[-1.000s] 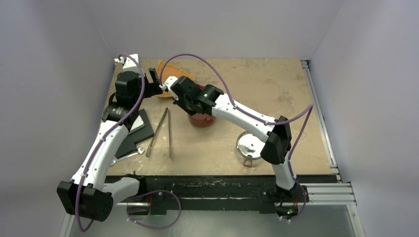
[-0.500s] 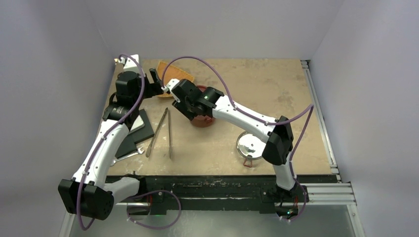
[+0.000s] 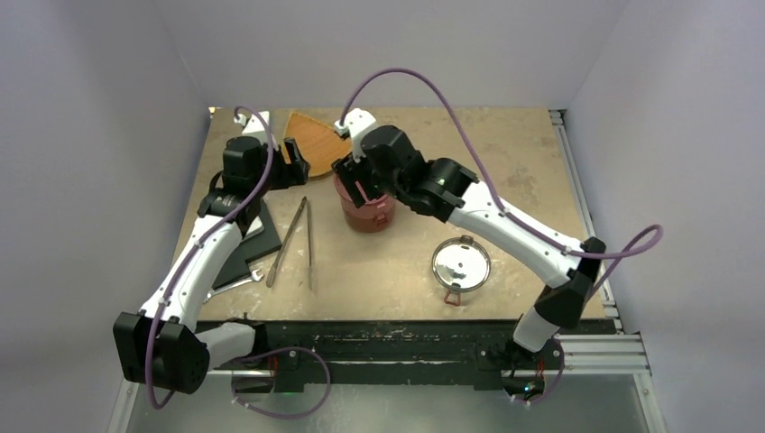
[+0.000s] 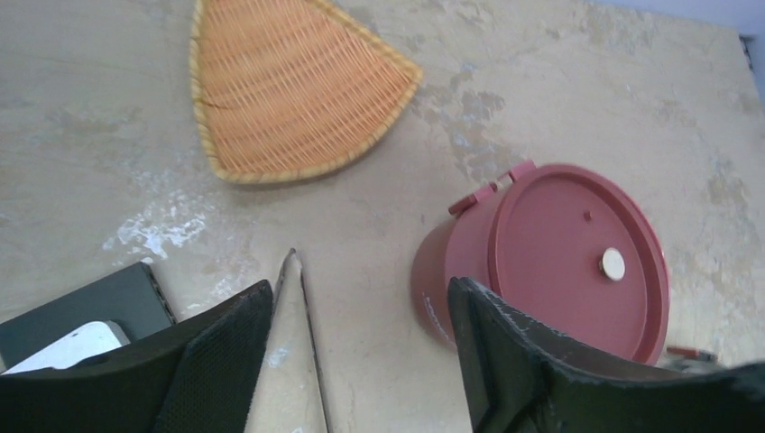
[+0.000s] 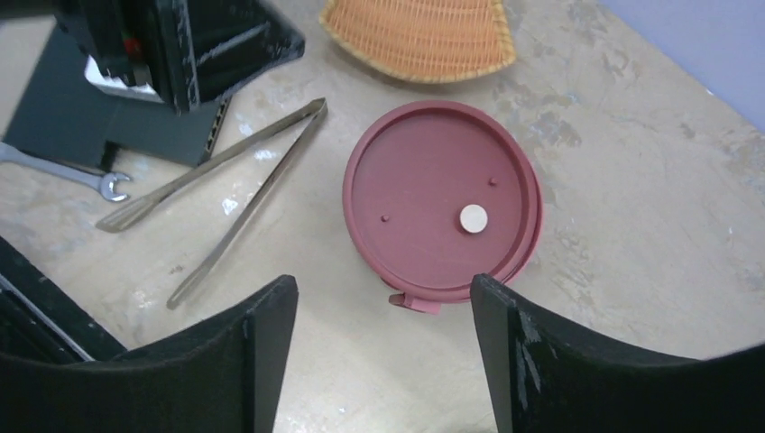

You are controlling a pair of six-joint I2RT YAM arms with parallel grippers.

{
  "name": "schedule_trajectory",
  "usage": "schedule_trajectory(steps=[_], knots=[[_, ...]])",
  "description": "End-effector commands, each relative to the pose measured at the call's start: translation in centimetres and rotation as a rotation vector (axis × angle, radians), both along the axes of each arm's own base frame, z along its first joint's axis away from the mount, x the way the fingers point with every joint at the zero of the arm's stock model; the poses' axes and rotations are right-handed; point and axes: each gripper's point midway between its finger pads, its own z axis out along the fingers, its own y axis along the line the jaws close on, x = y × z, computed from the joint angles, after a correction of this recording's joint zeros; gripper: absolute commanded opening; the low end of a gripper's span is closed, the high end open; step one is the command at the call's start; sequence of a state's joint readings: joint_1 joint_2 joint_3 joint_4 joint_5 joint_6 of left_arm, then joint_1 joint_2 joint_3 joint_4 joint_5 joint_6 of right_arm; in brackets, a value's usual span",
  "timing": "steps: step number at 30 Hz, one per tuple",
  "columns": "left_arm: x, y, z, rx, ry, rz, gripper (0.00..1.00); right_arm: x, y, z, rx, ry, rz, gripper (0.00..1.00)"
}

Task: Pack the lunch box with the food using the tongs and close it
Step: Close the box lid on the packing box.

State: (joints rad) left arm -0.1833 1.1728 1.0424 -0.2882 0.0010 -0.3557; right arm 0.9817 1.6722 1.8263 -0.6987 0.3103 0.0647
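- The left gripper (image 4: pixel 361 302) hangs over the left part of the table (image 3: pixel 505 171). Its jaws are spread and nothing is between them.
- A dark flat block (image 3: pixel 242 254) and a silver wrench (image 3: pixel 230 284) lie near the left edge, at 8 o'clock from the tongs.
- The tongs (image 3: pixel 293 242) lie flat on the table, touched by no gripper. In the top view their long axis runs from 12 to 6 o'clock. The joined tip points to 12 o'clock and the two free ends open toward 6 o'clock.
- The orange woven tray (image 3: pixel 316 140) lies at 11 o'clock from the lunch box, apart from it.
- The lunch box (image 5: pixel 442 207) stands upright near the table's middle, at 3 o'clock from the tongs. A flat dark-red disc lid covers it.
- The right gripper (image 5: pixel 383 293) is above the lunch box with jaws spread wide, holding nothing.
- The round top lid (image 3: pixel 460 263) lies alone at 4 o'clock from the lunch box.
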Motion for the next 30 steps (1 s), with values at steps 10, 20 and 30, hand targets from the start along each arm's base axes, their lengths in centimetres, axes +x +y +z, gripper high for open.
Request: schedule_trajectory(steps=[10, 20, 30], knots=[[0.1, -6.3, -1.9, -0.196, 0.02, -0.305, 0.52, 3.0, -6.5, 0.3, 0.222, 0.031, -0.168, 0.76], [0.8, -9.2, -3.1, -0.274, 0.058, -0.379, 0.42, 3.8, -10.0, 0.0, 0.252, 0.011, -0.254, 0.76], [1.1, -10.2, -4.6, -0.293, 0.108, -0.393, 0.3, 4.0, -11.6, -1.0, 0.248, 0.007, -0.285, 0.75]])
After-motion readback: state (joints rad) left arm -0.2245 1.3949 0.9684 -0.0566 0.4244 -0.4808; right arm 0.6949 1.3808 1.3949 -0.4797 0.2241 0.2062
